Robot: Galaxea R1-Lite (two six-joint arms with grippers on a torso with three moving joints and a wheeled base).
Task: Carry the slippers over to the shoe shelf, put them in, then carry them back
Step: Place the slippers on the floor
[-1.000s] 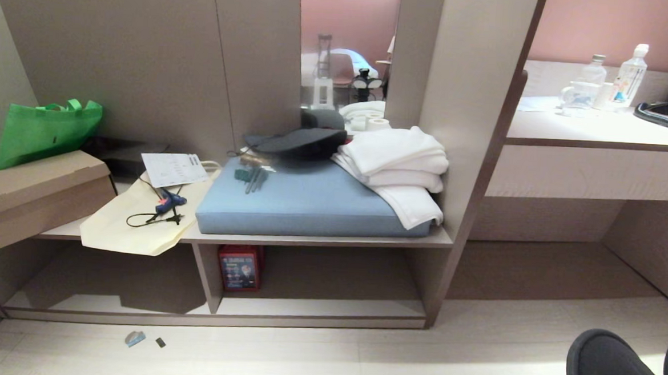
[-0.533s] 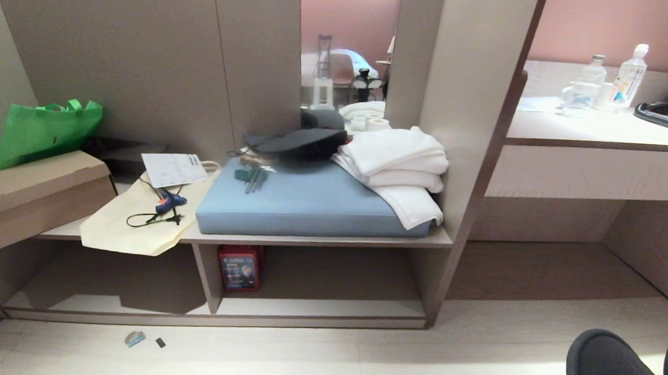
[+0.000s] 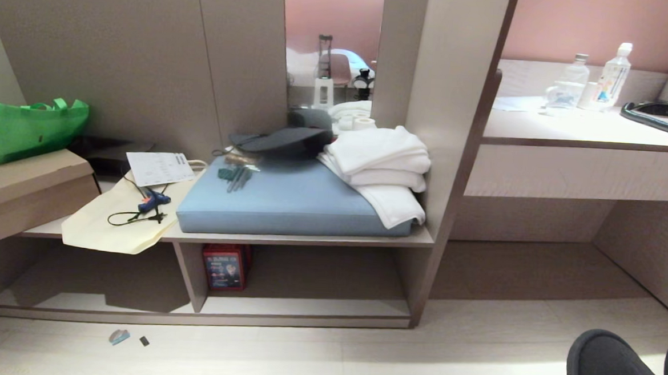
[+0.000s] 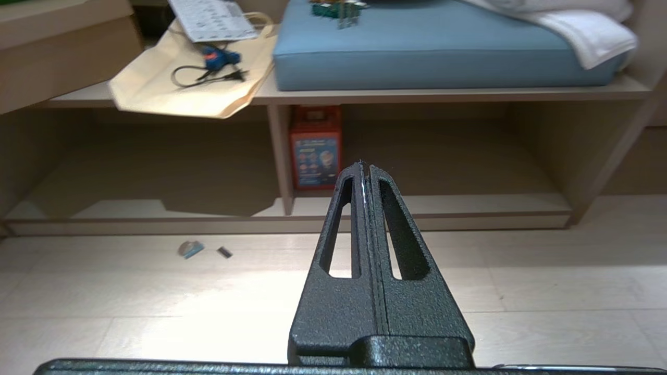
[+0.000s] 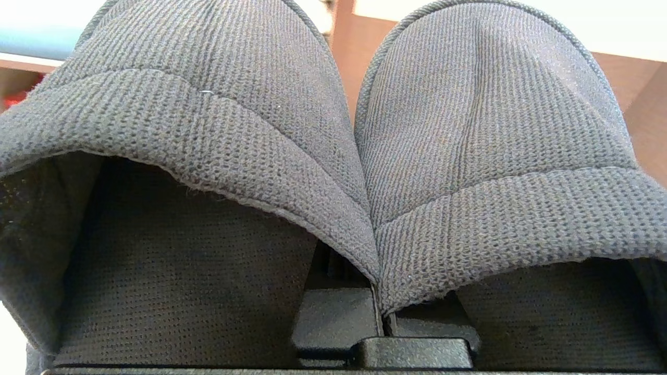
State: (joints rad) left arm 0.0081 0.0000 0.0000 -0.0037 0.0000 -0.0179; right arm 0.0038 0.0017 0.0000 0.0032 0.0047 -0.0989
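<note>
The right tool [image 5: 383, 317] pinches the slippers [image 5: 333, 156] together by their inner edges, near right of the shoe shelf [image 3: 204, 272]. Soft and light, they look best held there. The left tool [image 4: 365, 169] hangs closed, empty.

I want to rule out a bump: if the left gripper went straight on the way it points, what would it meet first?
Probably the red box in the shoe shelf, beside its divider. The shut left gripper points at it over bare floor; depth is unclear.
</note>
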